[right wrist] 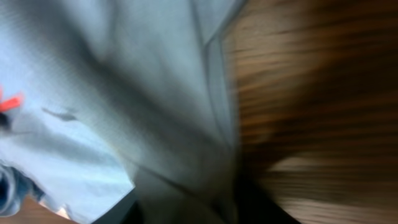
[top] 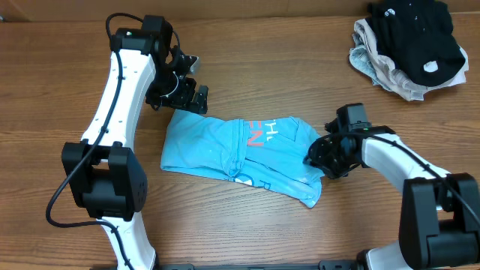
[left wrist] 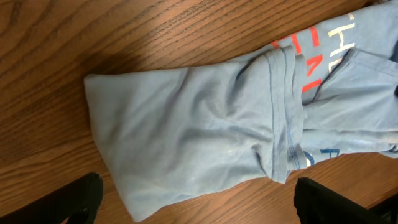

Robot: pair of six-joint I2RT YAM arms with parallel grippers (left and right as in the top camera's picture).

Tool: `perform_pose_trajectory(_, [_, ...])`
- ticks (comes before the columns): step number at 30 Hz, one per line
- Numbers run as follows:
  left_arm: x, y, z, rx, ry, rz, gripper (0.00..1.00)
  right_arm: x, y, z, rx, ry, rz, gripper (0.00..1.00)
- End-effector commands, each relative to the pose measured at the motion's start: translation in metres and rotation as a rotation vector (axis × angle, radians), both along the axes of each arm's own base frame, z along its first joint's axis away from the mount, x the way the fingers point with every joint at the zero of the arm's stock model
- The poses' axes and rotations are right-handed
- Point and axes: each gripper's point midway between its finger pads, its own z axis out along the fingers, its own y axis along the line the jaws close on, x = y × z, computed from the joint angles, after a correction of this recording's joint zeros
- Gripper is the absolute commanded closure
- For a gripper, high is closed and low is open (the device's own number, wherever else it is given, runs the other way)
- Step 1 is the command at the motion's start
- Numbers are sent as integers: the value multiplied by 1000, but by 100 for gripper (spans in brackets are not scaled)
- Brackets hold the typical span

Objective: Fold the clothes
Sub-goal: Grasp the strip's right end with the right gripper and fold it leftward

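Note:
The clothes (top: 240, 150), a sky-blue T-shirt with white and red lettering, lie bunched and partly folded mid-table. In the left wrist view the clothes (left wrist: 205, 124) spread under the camera, with a folded hem running down the right side. My left gripper (top: 193, 97) hovers over the shirt's far left corner. It is open, its fingers (left wrist: 84, 196) wide apart with nothing between them. My right gripper (top: 315, 157) sits low at the shirt's right edge. In the blurred right wrist view, the clothes (right wrist: 124, 93) fill the narrow gap between its dark fingers (right wrist: 121, 211).
A black garment with a white tag (top: 416, 37) lies heaped on a beige-and-white cloth (top: 375, 69) at the back right corner. Bare wooden table (top: 300, 60) surrounds the shirt.

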Motion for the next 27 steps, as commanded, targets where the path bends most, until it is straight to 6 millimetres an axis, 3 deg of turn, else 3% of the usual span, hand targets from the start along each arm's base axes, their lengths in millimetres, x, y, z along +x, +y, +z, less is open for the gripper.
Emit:
perform_pose_trajectory(1, [3, -8, 8, -15, -28, -10, 0, -6, -43, -16, -122, 53, -120, 75])
perform_pose_trajectory(4, [4, -8, 8, -15, -28, -10, 0, -2, -65, -9, -121, 66, -177, 94])
perform_pose_trajectory(5, [4, -8, 8, -15, -29, -10, 0, 0, -71, -6, -118, 66, -183, 96])
perform_pose_trajectory(11, [7, -8, 9, -17, -44, -10, 0, 14, -113, 31, -124, 60, -195, 96])
perform_pose_trajectory(15, [9, -8, 9, -18, -51, -11, 0, 26, -128, 65, -123, 31, -169, 96])
perform_pose_trajectory(21, [13, -3, 8, 14, -70, -8, 0, 49, -106, 118, -78, -40, -82, 96])
perform_pose_trajectory(27, [19, 3, 7, 48, -93, -1, 0, 58, -38, 134, -65, -83, 70, 96])
